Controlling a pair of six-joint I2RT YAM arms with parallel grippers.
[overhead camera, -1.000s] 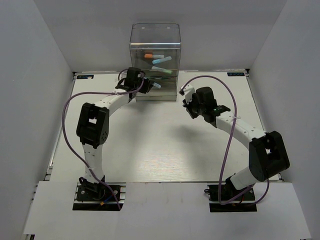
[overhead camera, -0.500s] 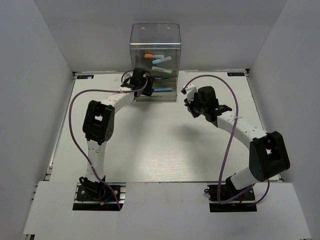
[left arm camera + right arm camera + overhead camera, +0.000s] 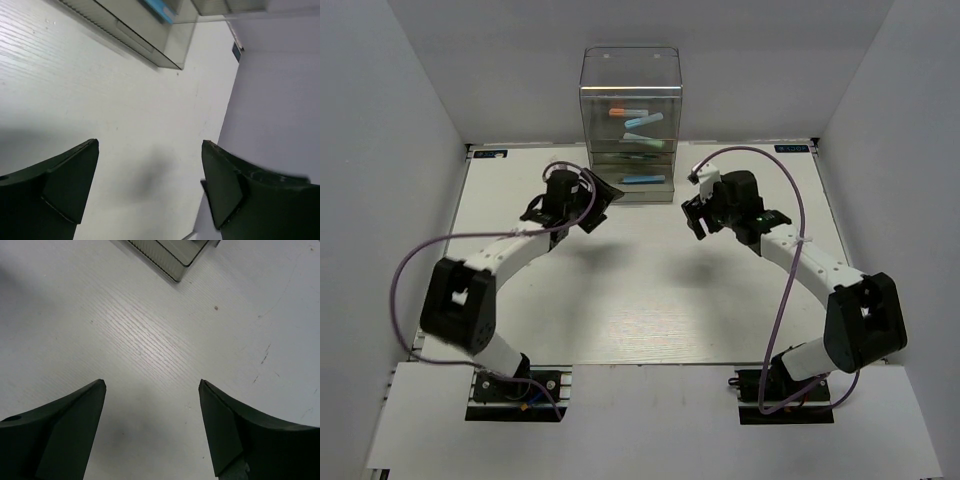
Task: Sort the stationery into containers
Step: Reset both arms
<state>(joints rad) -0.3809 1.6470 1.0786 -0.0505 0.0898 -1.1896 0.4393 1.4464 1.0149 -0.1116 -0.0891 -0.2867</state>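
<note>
The containers are the stacked drawers of a tall clear plastic box (image 3: 630,75) at the back of the table. Inside lie stationery markers: an orange-capped one (image 3: 623,112), light-blue ones (image 3: 645,122) and another light-blue one (image 3: 643,180) in the lowest drawer. My left gripper (image 3: 601,199) hovers just in front of the box's left corner, open and empty. My right gripper (image 3: 691,215) is off the box's right front corner, open and empty too. The left wrist view shows the left gripper (image 3: 150,147) over bare table, with the box's base (image 3: 145,42) ahead. The right wrist view shows the right gripper (image 3: 152,384) likewise, with the box's corner (image 3: 172,257) ahead.
White walls enclose the white table (image 3: 640,290) on three sides; the right wall (image 3: 280,100) fills the right of the left wrist view. Purple cables (image 3: 420,255) loop out from both arms.
My left arm has drawn back from the box's drawers toward the near left, and its jaws have opened. My right gripper has opened as well and risen slightly.
</note>
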